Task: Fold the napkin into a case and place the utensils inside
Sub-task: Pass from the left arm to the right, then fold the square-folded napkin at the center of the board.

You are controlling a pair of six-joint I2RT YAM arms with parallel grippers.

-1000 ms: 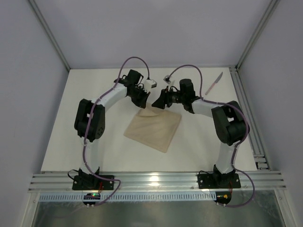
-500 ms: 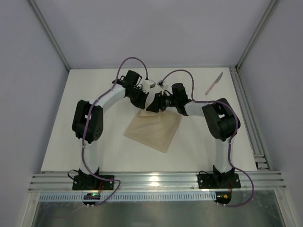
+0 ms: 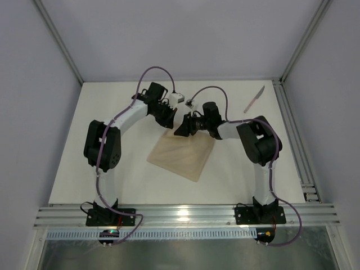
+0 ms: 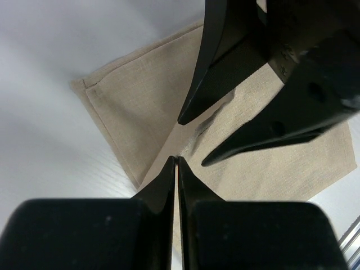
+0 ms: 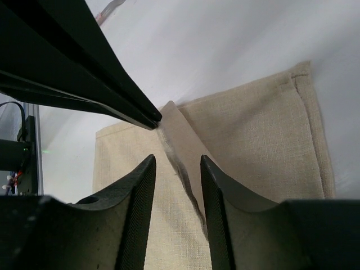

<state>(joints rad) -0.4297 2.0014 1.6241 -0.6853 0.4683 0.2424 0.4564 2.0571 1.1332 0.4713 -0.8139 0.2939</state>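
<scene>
**A:** Where do we find the napkin?

**B:** We find the napkin (image 3: 183, 154) on the white tabletop (image 3: 134, 140), between the two arms and turned so that one corner points away from the bases. It is plain beige cloth with a stitched hem along its edges. Most of it lies flat. At the far corner the cloth is lifted off the surface into a narrow ridge.

**A:** What is the state of the left hand?

**B:** We record the left hand (image 4: 177, 163) as clenched. Its fingers meet with no gap and pinch the top of the raised cloth.

**A:** And the right hand?

**B:** We record the right hand (image 5: 177, 163) as closing. Its fingers stand apart, one on each side of the ridge, and we see neither pressing the cloth. Its tips sit just beside the left hand's tips.

**A:** Where is the cutlery?

**B:** We see one knife (image 3: 254, 99) with a pinkish handle and a grey blade. It lies at the far right of the tabletop, well apart from the napkin.

**A:** Can we read any label?

**B:** The left wrist view shows small marks on the right hand's black body. They are too small for us to read.
</scene>
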